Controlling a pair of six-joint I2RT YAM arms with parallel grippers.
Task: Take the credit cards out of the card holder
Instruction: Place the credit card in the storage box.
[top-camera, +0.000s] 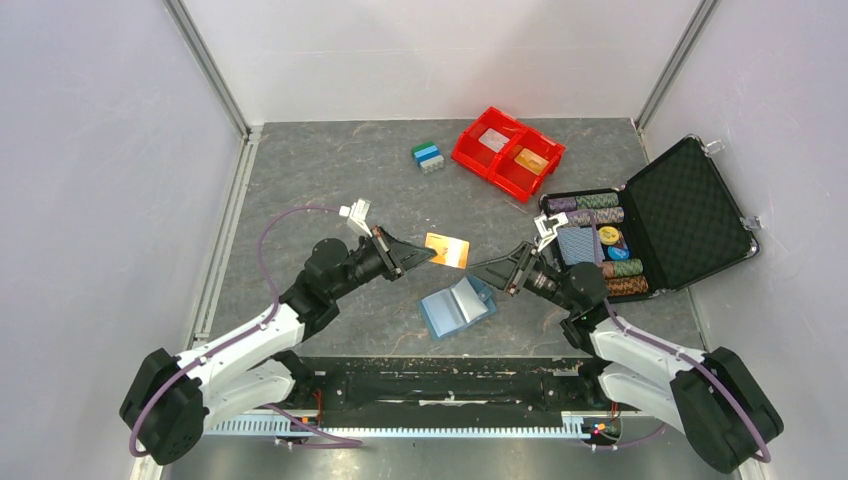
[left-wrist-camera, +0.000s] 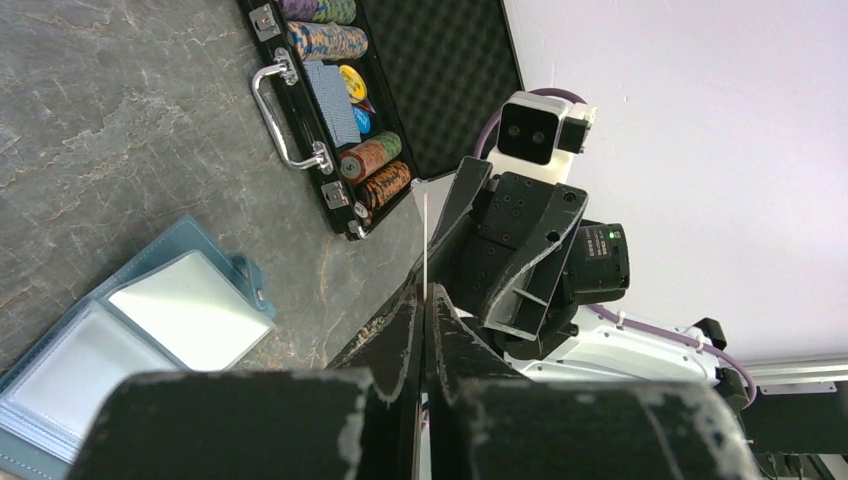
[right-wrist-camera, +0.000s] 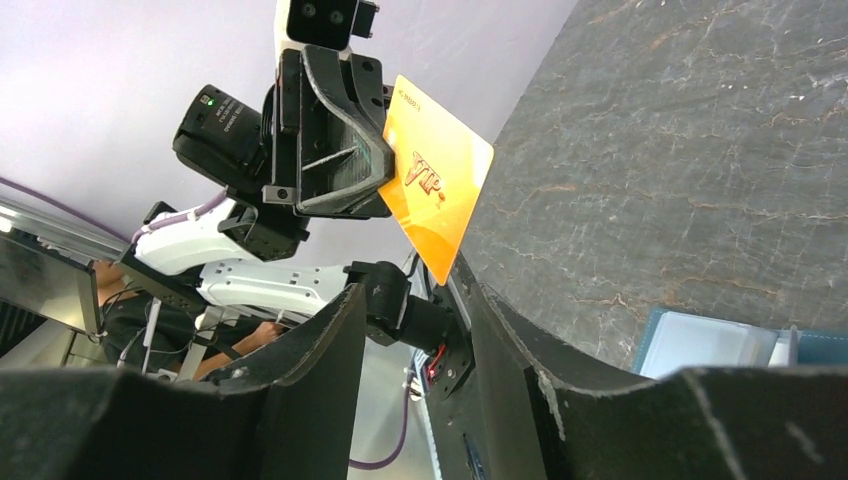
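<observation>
Left gripper (top-camera: 428, 256) is pinching the orange card (top-camera: 447, 250) by one edge, holding it up off the table (top-camera: 330, 180)! Right gripper (top-camera: 478, 272) faces the card, fingers spread, nothing between them. The light-blue card holder (top-camera: 457, 306) lies open on the table between the arms.

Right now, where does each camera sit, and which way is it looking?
Top external: fixed above, behind the arms, looking down on the table; both arms show, left tool pinching the orange card, right tool open.
Left wrist: on the left arm, facing the right tool, card holder and black case; its own shut fingers show.
Right wrist: on the right arm, facing the left tool and card; its own open fingers show.
Shared: both wrist views see the card holder.
</observation>
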